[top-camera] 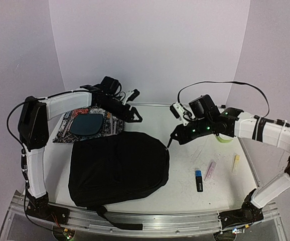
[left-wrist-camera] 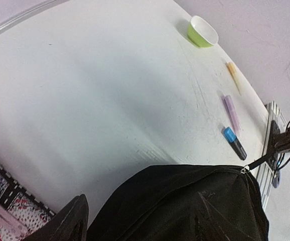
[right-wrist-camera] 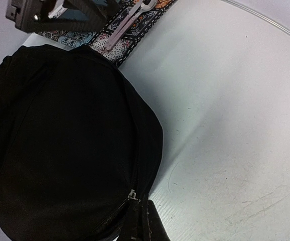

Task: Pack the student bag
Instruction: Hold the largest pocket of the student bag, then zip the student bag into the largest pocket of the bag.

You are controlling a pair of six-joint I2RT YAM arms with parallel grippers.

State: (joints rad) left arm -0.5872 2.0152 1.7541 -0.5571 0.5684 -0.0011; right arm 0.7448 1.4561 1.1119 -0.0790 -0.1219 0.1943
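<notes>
The student bag [top-camera: 117, 168], a big floppy black backpack, lies flat in the middle of the table. My right gripper [top-camera: 171, 141] is at the bag's right edge, shut on the zipper pull. In the right wrist view the closed fingers [right-wrist-camera: 146, 223] pinch the dark pull tab just below the metal slider [right-wrist-camera: 133, 194]. My left gripper [top-camera: 135, 106] hovers open above the bag's far edge with nothing in it. Both of its fingers [left-wrist-camera: 69, 221] show in the left wrist view, against the black fabric [left-wrist-camera: 185, 206].
A dark teal plate [top-camera: 87, 124] rests on a patterned placemat [top-camera: 64, 131] behind the bag at the left. To the right of the bag lie a blue-capped marker [top-camera: 198, 179], a pink stick [top-camera: 210, 170] and a yellow stick [top-camera: 236, 163]. A green bowl [left-wrist-camera: 202, 31] stands farther back.
</notes>
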